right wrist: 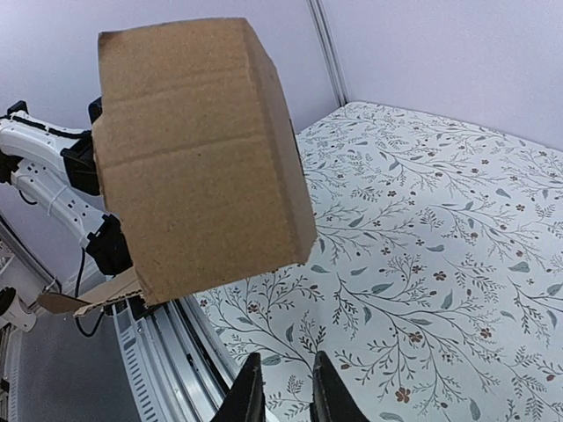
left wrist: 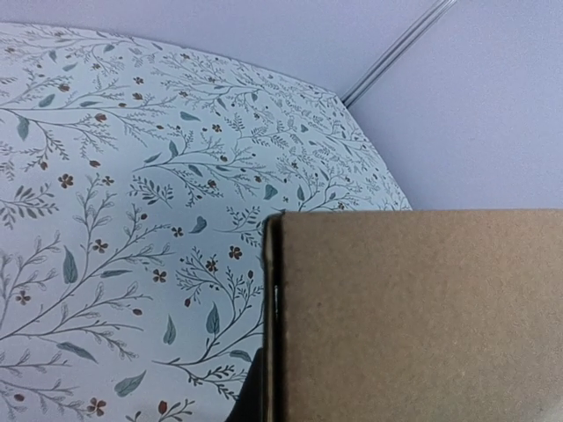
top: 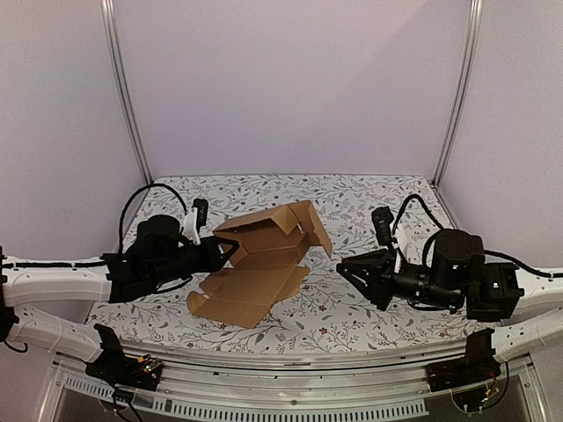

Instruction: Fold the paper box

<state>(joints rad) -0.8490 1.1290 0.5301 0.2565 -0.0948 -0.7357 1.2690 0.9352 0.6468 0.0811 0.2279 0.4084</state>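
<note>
The paper box (top: 264,264) is plain brown cardboard, half formed, held up above mid-table with its walls raised at the back and a flat flap spread toward the front. My left gripper (top: 226,251) is at the box's left wall and shut on it. In the left wrist view the cardboard (left wrist: 413,316) fills the lower right, with one dark finger (left wrist: 249,396) beside its edge. My right gripper (top: 341,266) hovers to the right of the box, apart from it, its fingers a narrow gap apart and empty. In the right wrist view (right wrist: 286,387) the box (right wrist: 198,149) stands ahead.
The table has a floral cloth (top: 369,202). Plain walls with metal corner posts (top: 127,97) close it in at the back and sides. A metal rail (top: 290,387) runs along the near edge by the arm bases.
</note>
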